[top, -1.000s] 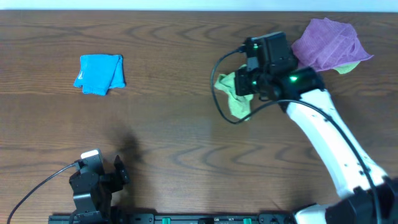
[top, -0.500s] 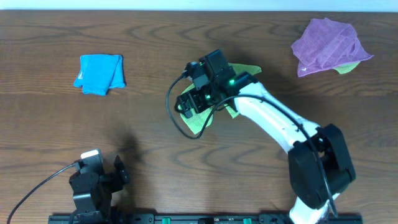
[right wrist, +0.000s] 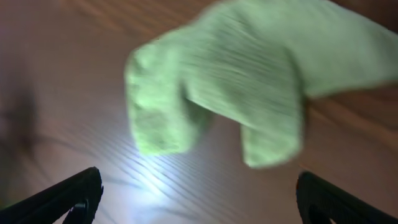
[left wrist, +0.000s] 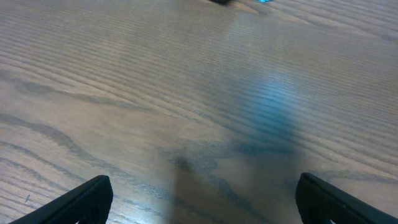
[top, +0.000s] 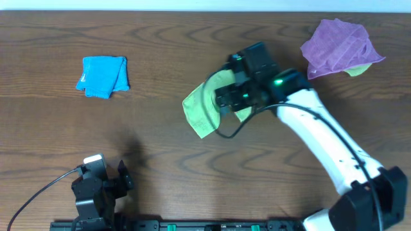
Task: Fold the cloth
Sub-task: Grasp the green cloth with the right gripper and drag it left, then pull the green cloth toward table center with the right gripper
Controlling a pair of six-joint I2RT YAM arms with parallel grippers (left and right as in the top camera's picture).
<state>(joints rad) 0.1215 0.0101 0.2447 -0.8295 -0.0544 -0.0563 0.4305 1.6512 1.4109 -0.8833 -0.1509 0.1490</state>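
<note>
The right tool point(right wrist: 199, 190) is hovering with its fingers spread wide and gripping nothing. The cloth point(right wrist: 217, 81) is lying just ahead of it, beyond the fingertips and roughly centred between them. From overhead, the cloth point(top: 202, 109) is resting on the worktop point(top: 160, 147) as a rumpled, partly doubled-over patch. One end is disappearing beneath the right tool's wrist, so I cannot tell whether anything is touching it there. The wrist picture is blurred, so the tag and the true edges are not showing.

The left tool point(left wrist: 202, 193) is also spread wide and empty. It is sitting over bare wood with the cloth well away from it. The purple cloth point(top: 337, 45) is lying behind the right tool, and the blue cloth point(top: 103, 76) is far off beyond the green one.

By my reading, the work is at the laying-out step and no proper fold is in place yet. The next move is likely calling for the right tool to come down on a free edge or corner of the cloth ahead of it. It would pinch only one layer and draw the fabric flat before turning one half over the other. The bunched lobes nearest the fingers are risking a grab of two layers at once.
</note>
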